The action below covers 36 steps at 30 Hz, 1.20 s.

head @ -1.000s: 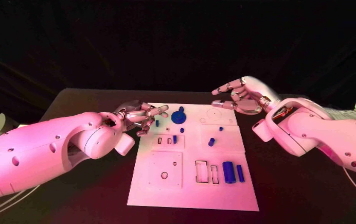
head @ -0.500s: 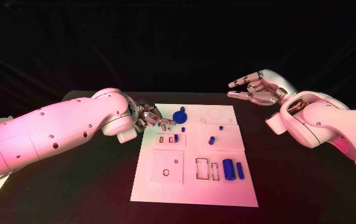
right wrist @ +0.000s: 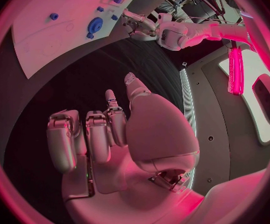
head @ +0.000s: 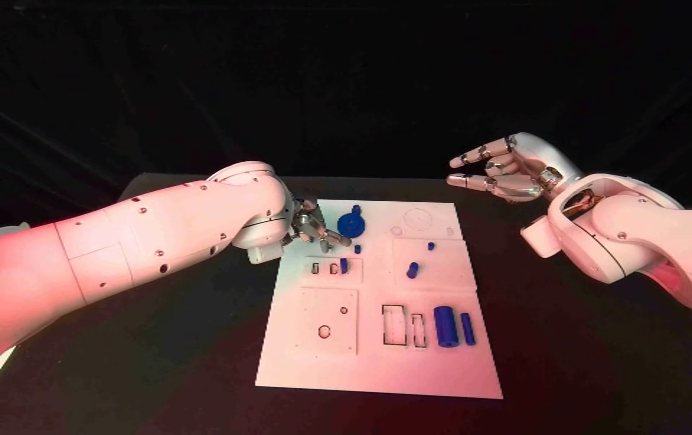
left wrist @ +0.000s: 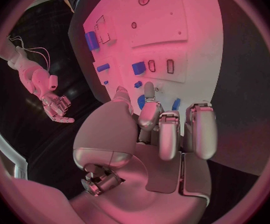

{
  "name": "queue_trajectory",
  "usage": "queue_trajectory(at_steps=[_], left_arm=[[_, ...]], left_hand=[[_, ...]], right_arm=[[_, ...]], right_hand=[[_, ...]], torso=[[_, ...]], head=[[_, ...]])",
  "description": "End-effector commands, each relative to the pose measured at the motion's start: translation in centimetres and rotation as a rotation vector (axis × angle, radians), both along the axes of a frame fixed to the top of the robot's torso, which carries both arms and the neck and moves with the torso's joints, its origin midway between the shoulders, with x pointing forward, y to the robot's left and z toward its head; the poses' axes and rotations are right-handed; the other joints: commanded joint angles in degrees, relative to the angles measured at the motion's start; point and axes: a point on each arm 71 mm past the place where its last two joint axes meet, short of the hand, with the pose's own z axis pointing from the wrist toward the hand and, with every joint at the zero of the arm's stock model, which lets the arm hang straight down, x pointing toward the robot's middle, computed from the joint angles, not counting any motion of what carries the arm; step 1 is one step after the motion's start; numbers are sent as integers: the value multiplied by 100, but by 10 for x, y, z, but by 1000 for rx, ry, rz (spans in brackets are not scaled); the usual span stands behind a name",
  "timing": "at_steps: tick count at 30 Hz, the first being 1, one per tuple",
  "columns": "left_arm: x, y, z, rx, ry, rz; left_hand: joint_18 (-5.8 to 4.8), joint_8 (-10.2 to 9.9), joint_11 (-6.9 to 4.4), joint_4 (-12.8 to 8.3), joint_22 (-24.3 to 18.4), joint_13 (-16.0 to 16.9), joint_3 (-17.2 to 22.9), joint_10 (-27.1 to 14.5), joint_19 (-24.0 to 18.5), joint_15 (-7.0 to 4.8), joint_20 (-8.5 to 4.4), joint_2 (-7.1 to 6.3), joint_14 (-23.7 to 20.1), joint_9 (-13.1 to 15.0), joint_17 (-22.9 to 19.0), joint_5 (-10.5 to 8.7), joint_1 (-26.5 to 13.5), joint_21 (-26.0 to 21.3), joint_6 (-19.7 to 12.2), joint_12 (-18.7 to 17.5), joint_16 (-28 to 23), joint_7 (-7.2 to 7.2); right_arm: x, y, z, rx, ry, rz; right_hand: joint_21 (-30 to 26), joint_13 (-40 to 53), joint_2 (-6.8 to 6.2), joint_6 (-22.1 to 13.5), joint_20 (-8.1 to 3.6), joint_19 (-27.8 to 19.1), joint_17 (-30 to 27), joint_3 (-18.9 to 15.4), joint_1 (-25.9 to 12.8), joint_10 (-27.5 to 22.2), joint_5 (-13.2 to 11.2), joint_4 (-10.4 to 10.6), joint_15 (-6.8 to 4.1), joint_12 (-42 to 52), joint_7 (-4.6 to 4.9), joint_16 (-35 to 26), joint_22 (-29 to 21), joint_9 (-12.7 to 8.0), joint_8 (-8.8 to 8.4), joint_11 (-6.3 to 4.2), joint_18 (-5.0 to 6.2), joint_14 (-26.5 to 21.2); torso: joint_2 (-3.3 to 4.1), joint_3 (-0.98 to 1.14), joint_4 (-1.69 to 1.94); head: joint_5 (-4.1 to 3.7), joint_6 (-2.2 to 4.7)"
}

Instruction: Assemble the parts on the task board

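Left hand (head: 306, 227) has its fingers (left wrist: 149, 103) loosely closed, holding nothing, tips right by a small blue part (left wrist: 138, 84) on the task board (head: 378, 355). Right hand (head: 502, 173) hangs off to the board's side over the table (head: 577, 355), fingers closed and empty too.

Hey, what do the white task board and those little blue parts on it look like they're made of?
The task board looks like matte white plastic or coated sheet: flat, thin-edged, without glare. The blue parts look like moulded or printed plastic, uniformly coloured with a dull sheen. Neither is certain.
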Motion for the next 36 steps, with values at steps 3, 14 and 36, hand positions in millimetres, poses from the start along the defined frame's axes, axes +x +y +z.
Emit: queue_trajectory(at_steps=[3,14,36], left_arm=[[0,-9,-5,70,31,-45],[2,-20,-9,89,53,-73],[3,-32,-14,119,85,-113]], left_hand=[[-72,50,12,12,116,-2,-50,33,57,-44,9,75,594,37,1506,-29,16,21,-61,29,17,16],[-71,160,7,14,120,-33,-224,16,50,-47,6,129,594,197,1506,-33,-317,21,-136,-4,17,9],[-73,292,5,-22,145,-17,-110,20,47,-46,10,226,594,433,1506,-5,87,27,-261,-4,17,6]], right_arm=[[1,1,-1,-12,10,3],[3,1,-2,-14,15,1],[4,5,-4,-14,18,11]], right_hand=[[-40,967,30,20,-9,478,1437,-39,25,144,40,-6,-27,-7,6,-23,1307,3,-4,-28,-29,579],[-42,965,32,16,-9,476,1431,-46,25,142,51,-4,-27,-11,6,-27,1304,2,-6,-28,-29,578],[-49,961,39,12,-9,468,1425,-69,15,139,75,5,-26,-18,8,-31,1290,1,-10,-26,-25,576]], torso=[[18,-9,-15],[33,-16,5],[49,-26,32]], head=[[4,-28],[-20,-49],[-30,-101]])
